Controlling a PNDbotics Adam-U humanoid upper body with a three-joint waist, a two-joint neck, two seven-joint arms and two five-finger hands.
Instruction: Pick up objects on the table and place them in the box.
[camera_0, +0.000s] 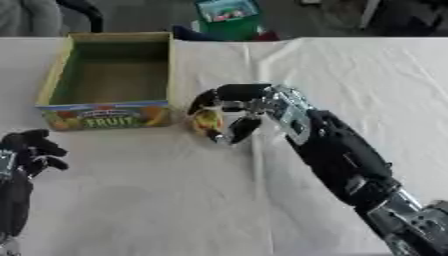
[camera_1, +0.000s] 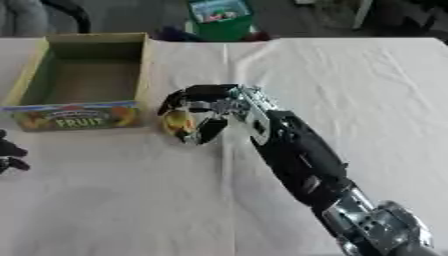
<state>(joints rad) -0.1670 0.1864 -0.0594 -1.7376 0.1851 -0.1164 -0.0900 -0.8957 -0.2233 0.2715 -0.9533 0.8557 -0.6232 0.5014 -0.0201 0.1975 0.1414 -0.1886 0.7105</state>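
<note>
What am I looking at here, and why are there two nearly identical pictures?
Both pictures come from a camera pair in a humanoid robot's head, looking down at a table covered with a white cloth. The black and silver right hand has its fingers curled round a small yellowish object. Beside it stands an open cardboard box printed with "FRUIT", which looks empty inside. The black left hand rests idle at the lower left, fingers curled.

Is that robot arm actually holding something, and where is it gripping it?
Yes. The right hand is curled round a small yellow object, fingers and thumb enclosing its sides. The left hand holds nothing.
</note>
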